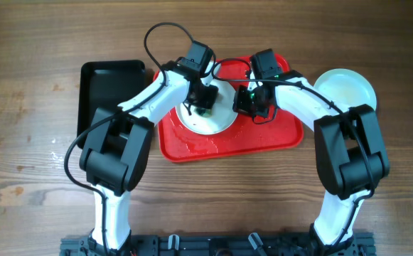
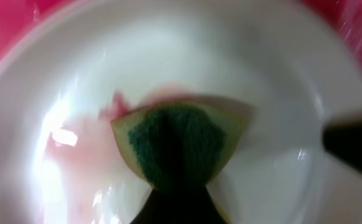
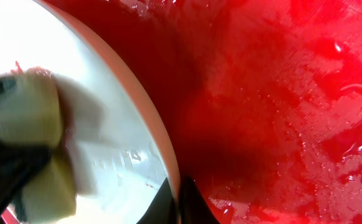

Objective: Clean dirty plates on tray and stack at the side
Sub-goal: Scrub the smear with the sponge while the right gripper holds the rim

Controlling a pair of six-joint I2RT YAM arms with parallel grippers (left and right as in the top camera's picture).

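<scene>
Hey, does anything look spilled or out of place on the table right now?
Only mess from the washing: a pink smear lies on the white plate beside the sponge, and the red tray is wet with a film of water. Nothing looks tipped or broken.

Seen from overhead, both arms cover much of the round white shallow plate (image 1: 207, 126) on the large red plastic tray (image 1: 263, 136). One arm also hides the edge of the pale round plate (image 1: 348, 85) beside the tray, and whether that is one plate or a stack cannot be told. The left wrist view is blurred: the yellow-and-green sponge (image 2: 177, 140) vanishes below into the left gripper (image 2: 176, 186). The bottom edge of the right wrist view cuts off the right gripper (image 3: 181, 200), pinched on the white plate's rim.
</scene>
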